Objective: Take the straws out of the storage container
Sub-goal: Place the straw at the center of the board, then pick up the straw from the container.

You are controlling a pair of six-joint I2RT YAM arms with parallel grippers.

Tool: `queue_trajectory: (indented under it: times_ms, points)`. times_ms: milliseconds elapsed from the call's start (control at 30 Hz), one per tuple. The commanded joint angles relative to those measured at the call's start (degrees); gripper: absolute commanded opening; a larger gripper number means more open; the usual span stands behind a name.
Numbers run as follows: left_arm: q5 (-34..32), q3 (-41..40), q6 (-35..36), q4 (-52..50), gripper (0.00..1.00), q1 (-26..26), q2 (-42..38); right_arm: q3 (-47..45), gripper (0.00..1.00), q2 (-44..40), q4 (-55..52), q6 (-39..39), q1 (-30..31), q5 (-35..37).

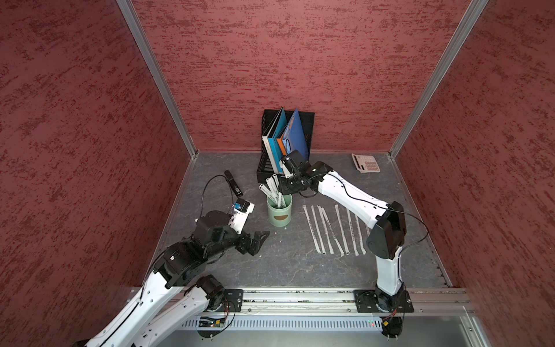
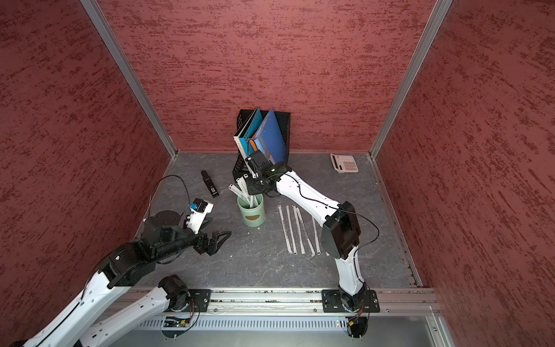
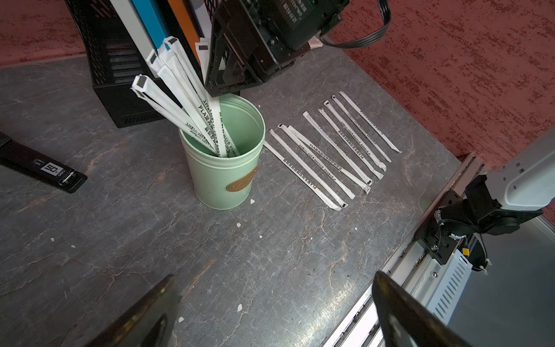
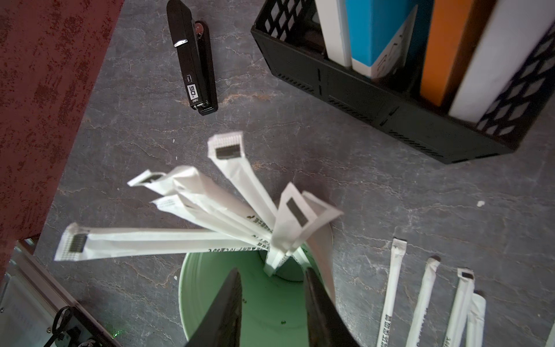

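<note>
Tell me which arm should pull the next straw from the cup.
Right. The right end effector hangs above the cup, beside the standing straws; the left end effector sits open, away from it.

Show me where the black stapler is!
In a top view, the black stapler lies flat on the grey tabletop on the robot's left side, next to the black file rack and left of the mint-green cup.

storage container [image 3: 216,180]: 1 | straws inside [image 3: 198,105]: about 7 | straws outside [image 3: 306,168]: 8 | stapler [image 4: 195,63]: 1 | file rack [image 4: 360,99]: 1 | calculator [image 1: 365,163]: 1
</note>
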Motion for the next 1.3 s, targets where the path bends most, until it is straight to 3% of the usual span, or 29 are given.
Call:
queue_trajectory:
  times_ms: [0, 567, 1267]
  points:
    - [-0.1, 0.3, 0.0, -0.4, 1.0, 0.2, -0.1, 2.7, 0.32, 1.4, 0.4, 0.6, 0.4, -0.6]
    - [0.2, 0.3, 0.0, -0.5, 1.0, 0.1, 0.0, 7.4, 0.24, 6.0, -1.4, 0.2, 0.3, -1.1]
    - [0.2, 0.2, 0.0, -0.5, 1.0, 0.1, -0.3, 5.4, 0.11, 5.9, -0.9, 0.3, 0.3, -4.2]
